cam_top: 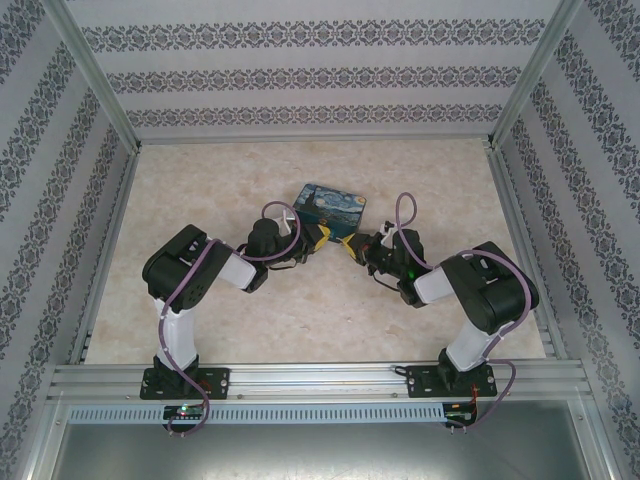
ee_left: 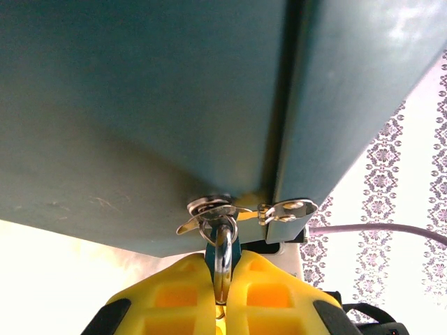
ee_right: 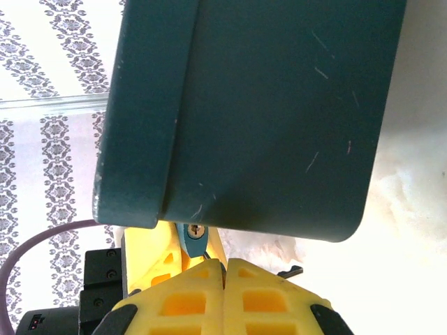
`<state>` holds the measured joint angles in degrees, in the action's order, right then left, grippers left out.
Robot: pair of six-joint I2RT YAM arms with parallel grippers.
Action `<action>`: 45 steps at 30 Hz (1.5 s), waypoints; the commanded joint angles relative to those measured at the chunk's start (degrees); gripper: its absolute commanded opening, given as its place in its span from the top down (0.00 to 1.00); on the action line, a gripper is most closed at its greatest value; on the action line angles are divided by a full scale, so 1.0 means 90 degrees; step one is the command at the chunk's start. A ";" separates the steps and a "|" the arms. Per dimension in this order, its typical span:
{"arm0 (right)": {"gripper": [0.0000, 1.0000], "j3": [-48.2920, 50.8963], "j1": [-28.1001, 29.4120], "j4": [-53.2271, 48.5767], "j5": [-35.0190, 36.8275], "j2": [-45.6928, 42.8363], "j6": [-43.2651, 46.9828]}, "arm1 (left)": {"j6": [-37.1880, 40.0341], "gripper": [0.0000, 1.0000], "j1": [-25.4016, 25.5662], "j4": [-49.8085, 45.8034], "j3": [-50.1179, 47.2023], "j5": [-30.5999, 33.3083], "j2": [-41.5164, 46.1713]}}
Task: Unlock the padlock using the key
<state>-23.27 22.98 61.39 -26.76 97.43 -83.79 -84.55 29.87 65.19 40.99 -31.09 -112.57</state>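
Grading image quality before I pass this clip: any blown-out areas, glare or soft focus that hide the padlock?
Top external: even light, no glare, but small things beside the swirl-painted box are unresolved. Left wrist: table blown out to white, glints on the padlock shackle, left tool close and soft. Right wrist: table overexposed at right, padlock body and keyhole sharp under the dark box.

Left black-and-white arm (cam_top: 190, 272) was folded at the elbow, forearm reaching inward. Its yellow-fingered left hand (cam_top: 319, 238) pointed right, fingers (ee_left: 174, 300) clamped with only a thin gap between them. Right black-and-white arm (cam_top: 482, 288) mirrored it. Yellow-fingered right hand (cam_top: 350, 246) pointed left, fingertips (ee_right: 269, 289) pressed together. The hands sat just apart, tip to tip.
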 commanded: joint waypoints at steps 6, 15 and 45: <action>1.00 -0.0152 -0.0054 -0.0004 0.0005 -0.0060 0.0120 | -0.0061 1.00 -0.0086 0.0501 0.0090 -0.0134 -0.0021; 1.00 -0.0324 -0.0016 -0.0093 -0.0009 0.0010 0.0121 | -0.0051 1.00 -0.0085 0.0506 0.0085 -0.0150 -0.0024; 1.00 -0.0368 0.0040 -0.0318 0.0079 0.0078 0.0179 | -0.0075 1.00 -0.0085 0.0521 0.0096 -0.0152 -0.0005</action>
<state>-25.71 23.03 58.41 -26.76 97.93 -83.64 -84.55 29.52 65.21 40.99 -31.35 -112.60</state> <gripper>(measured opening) 0.059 0.064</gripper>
